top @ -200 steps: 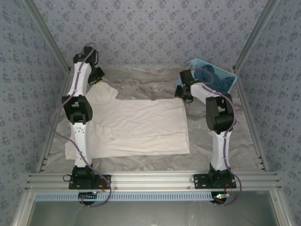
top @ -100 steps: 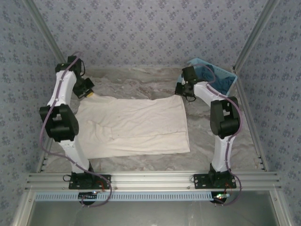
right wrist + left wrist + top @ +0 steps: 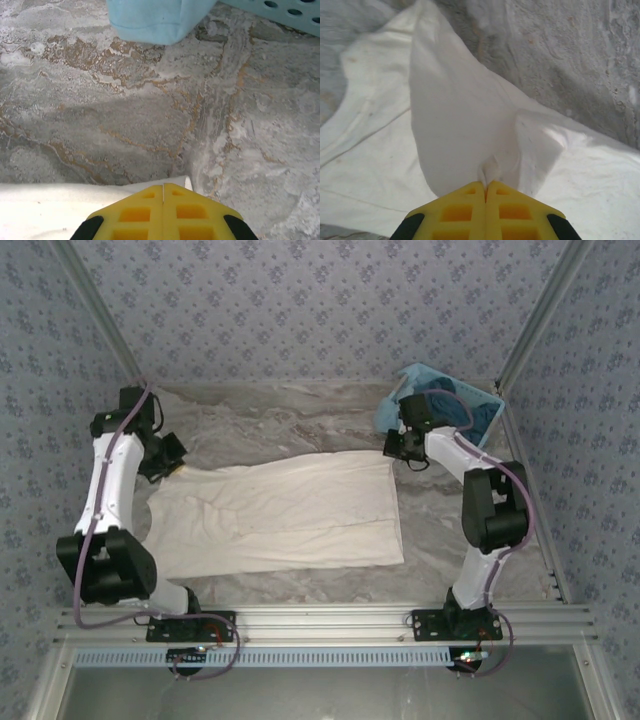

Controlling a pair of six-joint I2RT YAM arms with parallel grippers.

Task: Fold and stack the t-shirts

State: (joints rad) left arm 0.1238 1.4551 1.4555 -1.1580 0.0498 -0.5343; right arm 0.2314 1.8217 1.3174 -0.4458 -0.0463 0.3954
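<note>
My left claw (image 3: 486, 186) and right claw (image 3: 163, 187) each pinch a far corner of the cream t-shirt (image 3: 290, 510); I should pull evenly, holding it taut.

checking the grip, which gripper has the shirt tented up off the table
Both: at the left gripper the cream t-shirt rises in a peak to its shut tips. At the right gripper the cloth is lifted too.
</note>
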